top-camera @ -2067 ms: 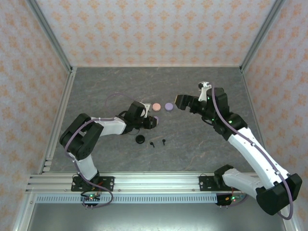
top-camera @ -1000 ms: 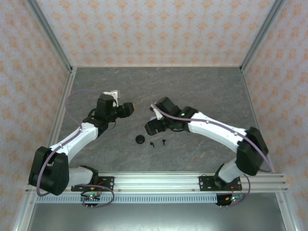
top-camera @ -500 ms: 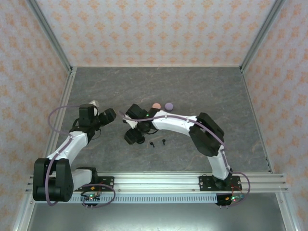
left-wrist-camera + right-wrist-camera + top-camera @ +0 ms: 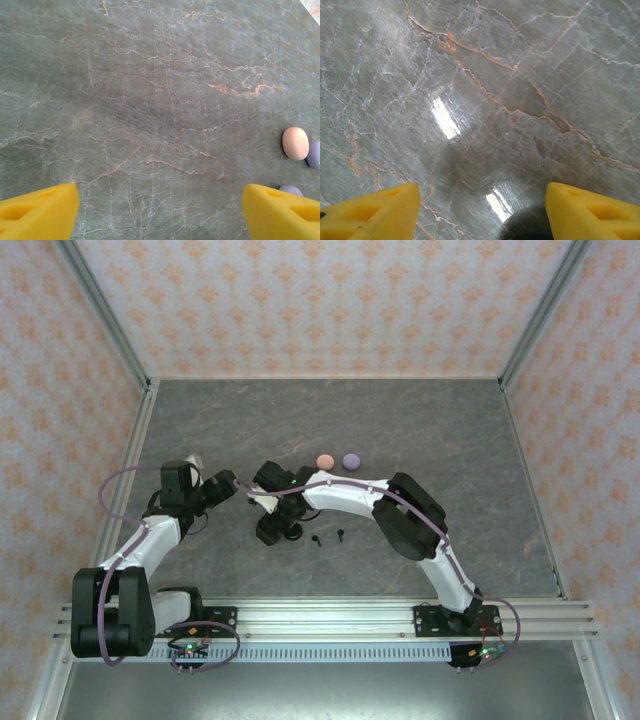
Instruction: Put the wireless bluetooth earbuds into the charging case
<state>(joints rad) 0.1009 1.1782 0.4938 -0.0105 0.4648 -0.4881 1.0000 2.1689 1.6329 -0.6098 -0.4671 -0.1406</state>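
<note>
The tabletop [image 4: 330, 420] is a dark grey slab veined like marble, with thin white cracks and a few rust-orange streaks [image 4: 485, 55]. Walls [image 4: 300, 300] papered in pale peach and lilac with a repeating floral motif close it in at the back and on both sides. Silver aluminium posts [image 4: 105, 315] slant up from the back corners. A ribbed metal rail [image 4: 330, 615] runs along the near edge. Bright glare patches [image 4: 445, 117] sit on the polished surface.

The table's [image 4: 440, 430] far edge and right side lie open; mid-table, pink case [image 4: 323, 460], lilac case [image 4: 351, 460], black earbuds [image 4: 316, 539] and right arm [image 4: 350, 490] obstruct.
</note>
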